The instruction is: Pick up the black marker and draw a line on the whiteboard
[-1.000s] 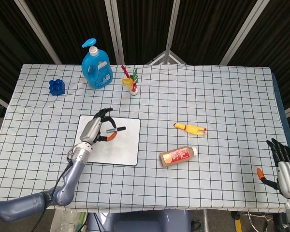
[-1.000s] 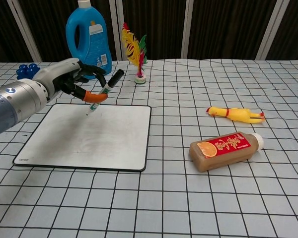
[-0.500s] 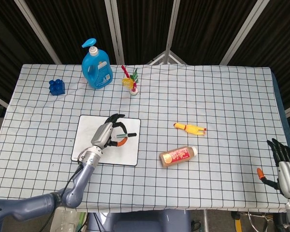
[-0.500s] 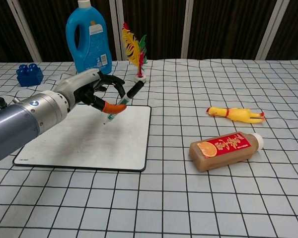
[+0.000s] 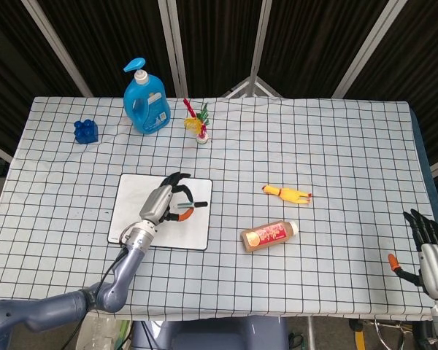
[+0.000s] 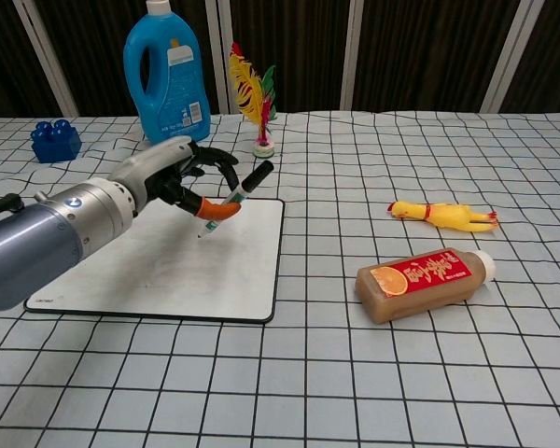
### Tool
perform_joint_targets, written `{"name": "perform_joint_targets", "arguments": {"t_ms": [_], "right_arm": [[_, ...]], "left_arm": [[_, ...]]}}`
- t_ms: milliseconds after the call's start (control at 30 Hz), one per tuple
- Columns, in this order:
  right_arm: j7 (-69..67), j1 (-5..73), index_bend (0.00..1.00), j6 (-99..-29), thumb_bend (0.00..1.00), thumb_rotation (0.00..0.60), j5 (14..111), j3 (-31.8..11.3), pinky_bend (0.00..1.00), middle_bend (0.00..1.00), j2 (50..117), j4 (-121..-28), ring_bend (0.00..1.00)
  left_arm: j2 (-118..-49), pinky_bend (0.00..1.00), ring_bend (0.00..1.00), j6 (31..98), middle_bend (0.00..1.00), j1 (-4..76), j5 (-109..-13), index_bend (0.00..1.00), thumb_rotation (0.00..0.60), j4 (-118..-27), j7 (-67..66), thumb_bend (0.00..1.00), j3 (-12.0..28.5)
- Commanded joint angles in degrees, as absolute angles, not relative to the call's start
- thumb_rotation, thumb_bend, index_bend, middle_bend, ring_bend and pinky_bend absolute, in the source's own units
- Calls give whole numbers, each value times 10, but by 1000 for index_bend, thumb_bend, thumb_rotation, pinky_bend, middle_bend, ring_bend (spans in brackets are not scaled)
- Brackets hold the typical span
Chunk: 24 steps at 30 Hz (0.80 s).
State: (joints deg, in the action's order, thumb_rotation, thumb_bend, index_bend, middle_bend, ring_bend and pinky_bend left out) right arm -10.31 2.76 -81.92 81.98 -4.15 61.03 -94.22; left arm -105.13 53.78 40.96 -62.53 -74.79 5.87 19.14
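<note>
Currently left robot hand [image 6: 177,173] grips black marker [image 6: 231,200] tilted over whiteboard [image 6: 121,271]; loose pinch risks tip skidding.

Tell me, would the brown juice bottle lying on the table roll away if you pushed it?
Probably only a little. The bottle lies on its side, but its body looks squarish with flat faces, so it would likely slide or tip over one face. It looks full, so probably heavy for its size.

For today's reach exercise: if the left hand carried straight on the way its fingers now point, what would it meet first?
Probably nothing near: the left hand, holding the black marker over the whiteboard, points toward bare tablecloth between the feather shuttlecock and rubber chicken; depth is unclear.
</note>
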Motion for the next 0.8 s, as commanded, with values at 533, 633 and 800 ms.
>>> {"name": "perform_joint_targets", "arguments": {"t_ms": [533,633,800], "right_arm": [[-102,27,0,-821,354,600,819,-41,0,0,612,-940,0],[-101,26,0,-821,354,600,820,-41,0,0,612,-940,0],[-102,26,0,-821,354,600,820,-41,0,0,612,-941,0]], "left_arm": [[-1063,0,0,536,116,411,-664,654,600,-704,118,526,179],[-1064,0,0,537,116,410,-670,654,600,-695,123,526,176],[-1064,0,0,543,118,410,-689,655,600,-670,131,526,166]]}}
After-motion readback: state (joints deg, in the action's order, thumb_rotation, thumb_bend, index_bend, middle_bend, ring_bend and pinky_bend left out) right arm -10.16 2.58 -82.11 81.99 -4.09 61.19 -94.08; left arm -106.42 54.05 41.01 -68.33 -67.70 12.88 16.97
